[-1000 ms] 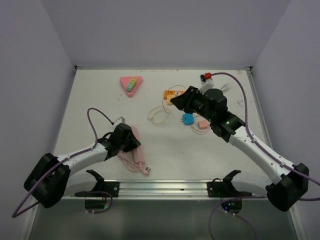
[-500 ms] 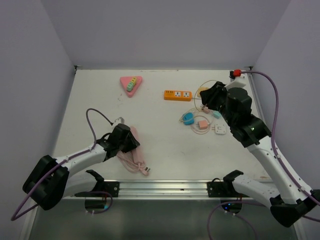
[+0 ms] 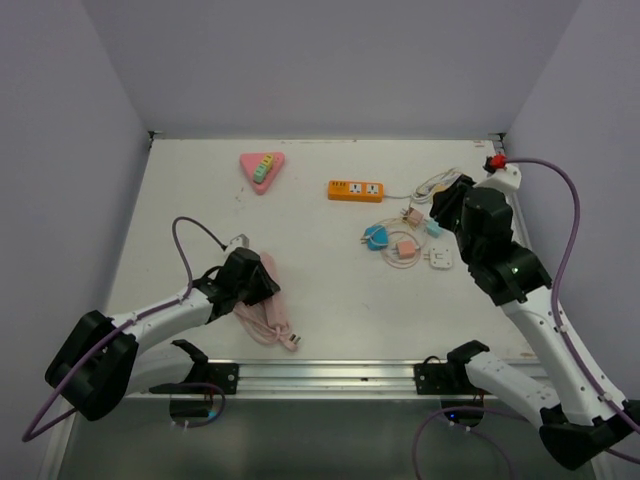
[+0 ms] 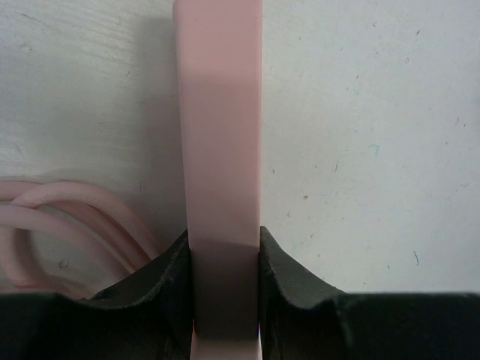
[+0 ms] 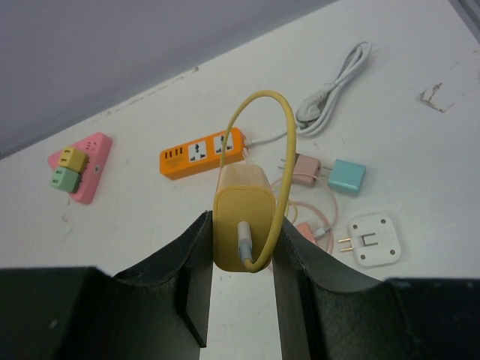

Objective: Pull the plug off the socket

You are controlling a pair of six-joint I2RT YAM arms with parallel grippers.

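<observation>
Left tool (image 3: pixel 252 279), low over the white surface (image 3: pixel 200 200), was clenched on a pink strip (image 3: pixel 271 264). The left wrist view showed what the overhead view could not: both fingers (image 4: pixel 174 264) pressed flat against the strip's (image 4: pixel 221 112) long sides, the strip running straight ahead from between them. Loops of pink cable (image 4: pixel 67 214) lay just left of the tool. Only the overhead view showed this cable (image 3: pixel 266 326) trailing behind the tool toward the near edge.

Right tool (image 5: pixel 241 225), raised above the surface, grasped the yellow plug (image 5: pixel 240 199) between its closed fingers. A yellow cable (image 5: pixel 279 135) arched from the plug's face up and over it. The orange socket strip (image 5: pixel 202 152) lay on the surface ahead of the tool and slightly to its left, well apart from the plug, with no contact between them.

In the overhead view the right tool (image 3: pixel 444 203) hid most of the plug, though the socket strip (image 3: pixel 357 189) showed to its left. The right wrist view alone gave the grip. It also showed a pink triangular socket block (image 5: pixel 79 166) far left of the tool, and a white cable (image 5: pixel 334 82), a teal adapter (image 5: pixel 349 175) and a white adapter (image 5: pixel 373 240) to its right.
</observation>
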